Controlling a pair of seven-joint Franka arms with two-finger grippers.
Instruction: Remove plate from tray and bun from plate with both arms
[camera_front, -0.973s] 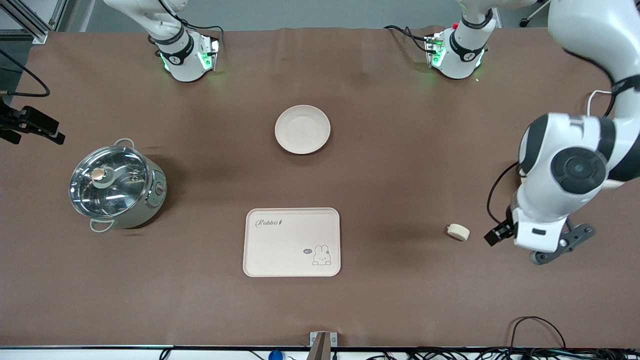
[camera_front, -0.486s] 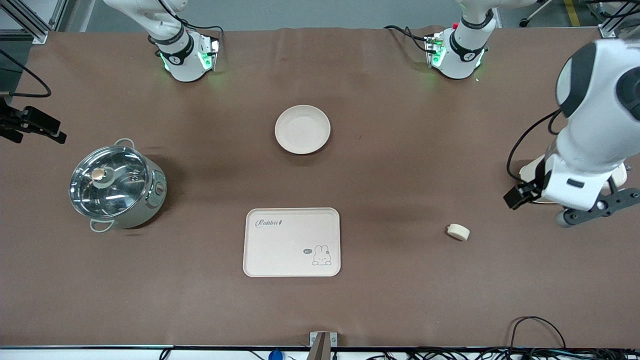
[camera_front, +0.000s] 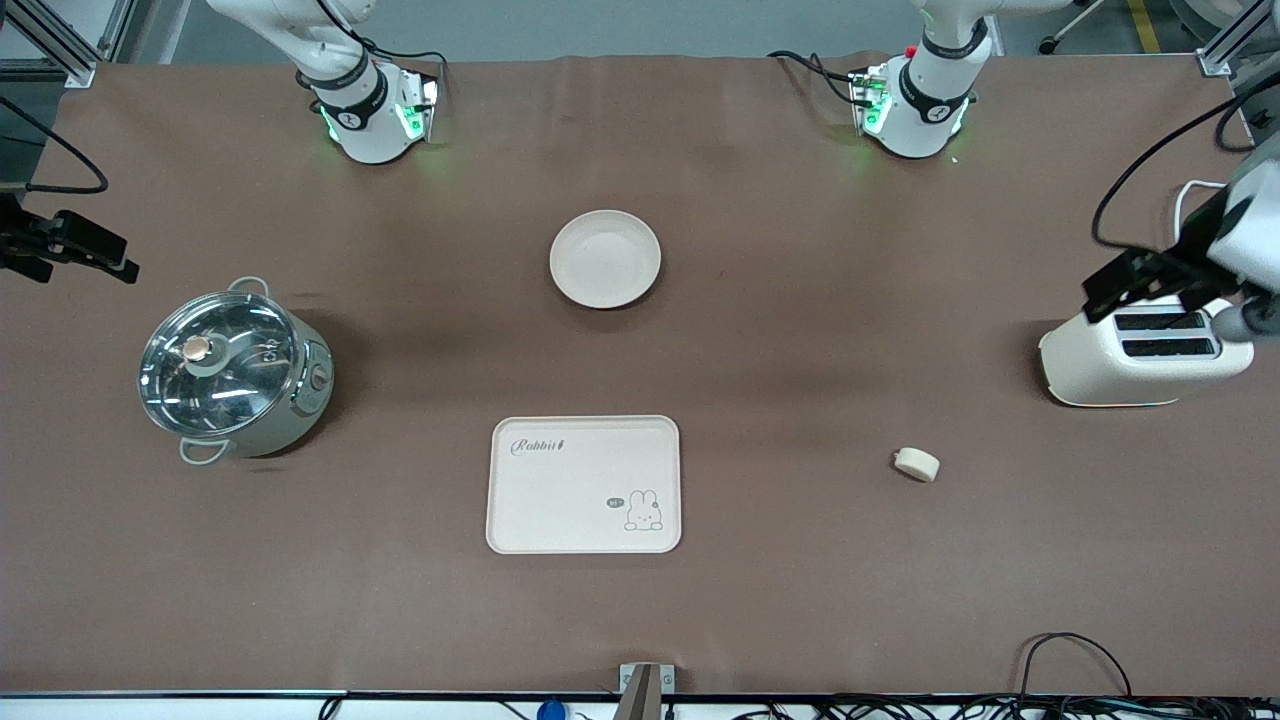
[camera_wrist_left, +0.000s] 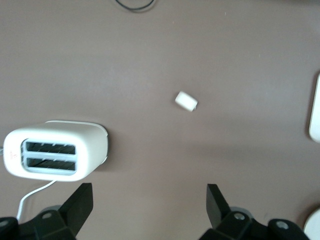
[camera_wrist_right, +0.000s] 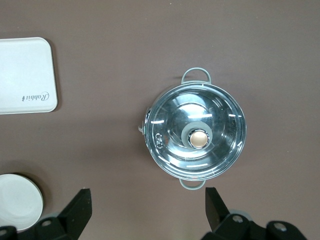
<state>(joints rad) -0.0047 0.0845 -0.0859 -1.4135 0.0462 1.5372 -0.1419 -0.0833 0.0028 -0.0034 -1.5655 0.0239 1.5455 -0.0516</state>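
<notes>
The round cream plate (camera_front: 605, 259) lies on the brown table, farther from the front camera than the rabbit tray. Its edge shows in the right wrist view (camera_wrist_right: 17, 207) and the left wrist view (camera_wrist_left: 313, 226). The small pale bun (camera_front: 916, 464) lies on the cloth toward the left arm's end, nearer the front camera than the toaster; it also shows in the left wrist view (camera_wrist_left: 186, 101). My left gripper (camera_wrist_left: 148, 207) is open and empty, high over bare table beside the toaster. My right gripper (camera_wrist_right: 147, 207) is open and empty, high over bare table beside the pot.
A cream rabbit tray (camera_front: 583, 484) lies in the middle near the front. A steel pot with a glass lid (camera_front: 232, 373) stands toward the right arm's end. A cream toaster (camera_front: 1140, 358) with its cord stands at the left arm's end.
My left arm has swung up and away from beside the bun toward the table's end, uncovering the toaster. The bun, plate and right arm have not moved.
</notes>
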